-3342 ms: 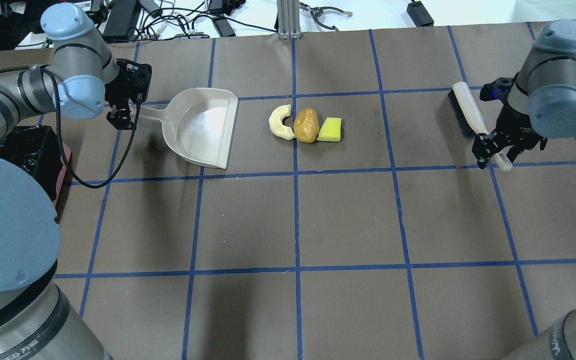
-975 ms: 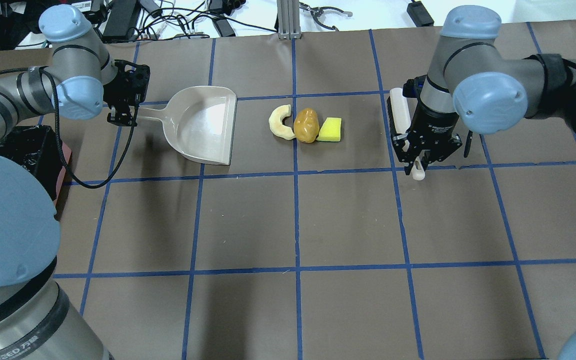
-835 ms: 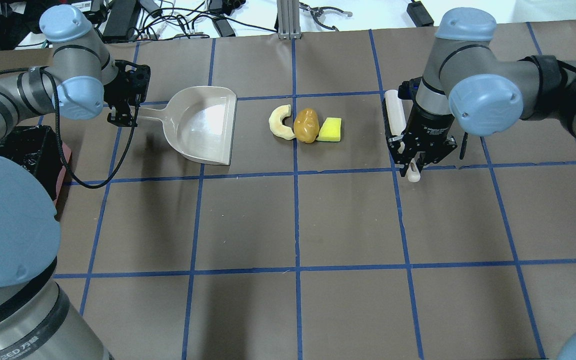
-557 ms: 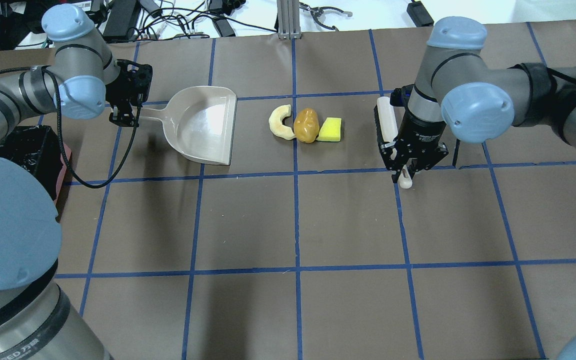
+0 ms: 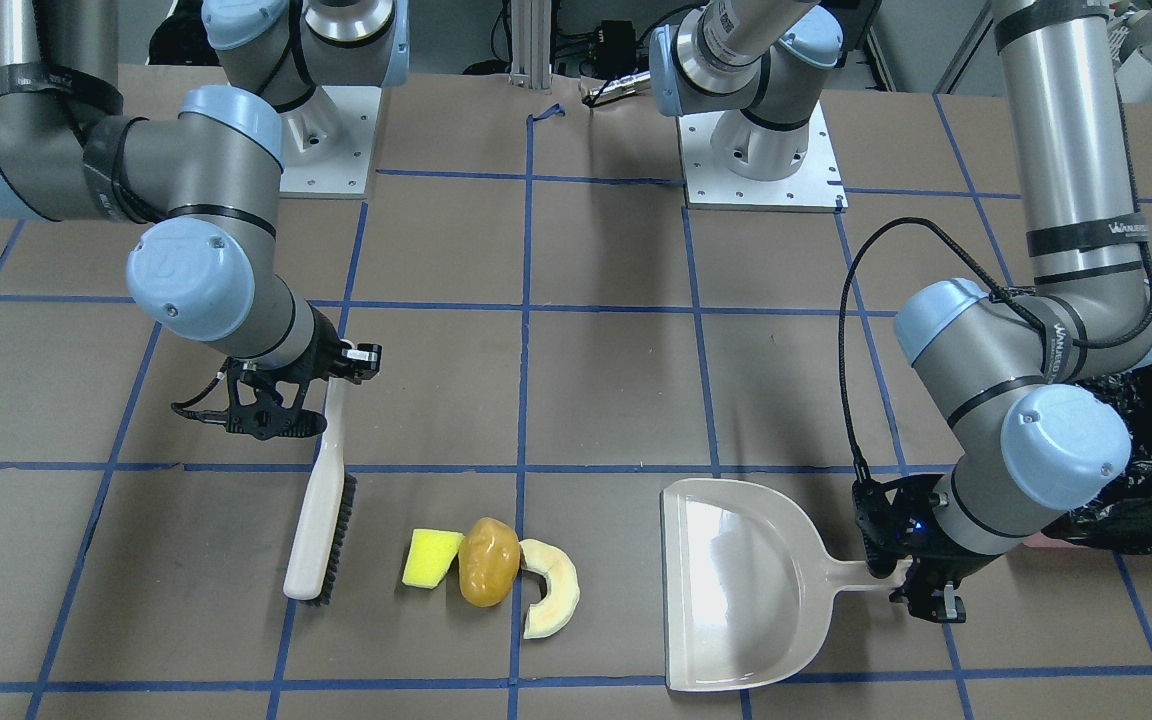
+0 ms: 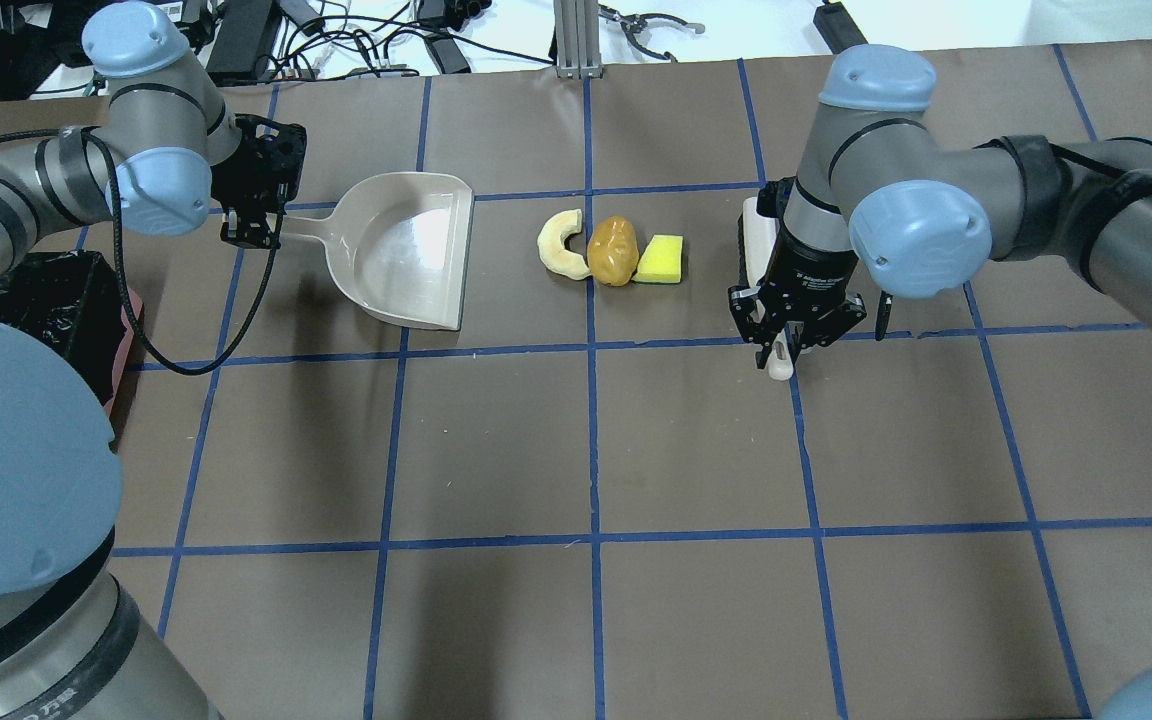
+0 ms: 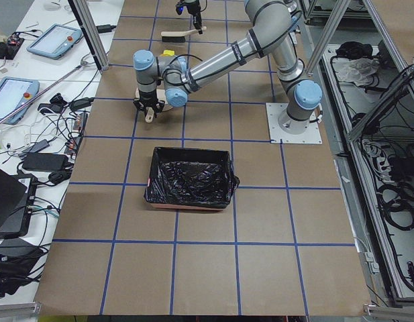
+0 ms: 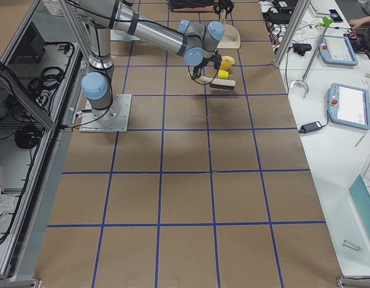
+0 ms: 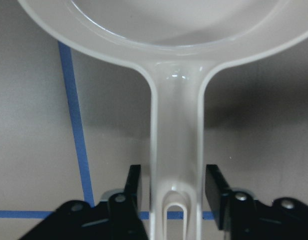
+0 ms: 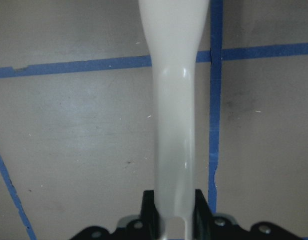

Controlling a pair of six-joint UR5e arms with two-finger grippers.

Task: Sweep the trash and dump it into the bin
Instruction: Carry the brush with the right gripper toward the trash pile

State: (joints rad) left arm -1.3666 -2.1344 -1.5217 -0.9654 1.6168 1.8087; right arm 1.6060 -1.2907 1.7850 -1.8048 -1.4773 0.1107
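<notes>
The right gripper (image 6: 794,335), clenched on the brush (image 5: 316,525), had swung in beside the trash (image 6: 613,250), opposite the dustpan (image 6: 406,250) the left gripper (image 6: 254,215) was closing on; the pieces lay untouched before the dustpan's mouth, the bin (image 7: 190,200) behind its handle, so sweeping seemed next

3 trash pieces (image 6: 611,250) lie between dustpan (image 6: 406,250) and brush (image 5: 314,525).
</notes>
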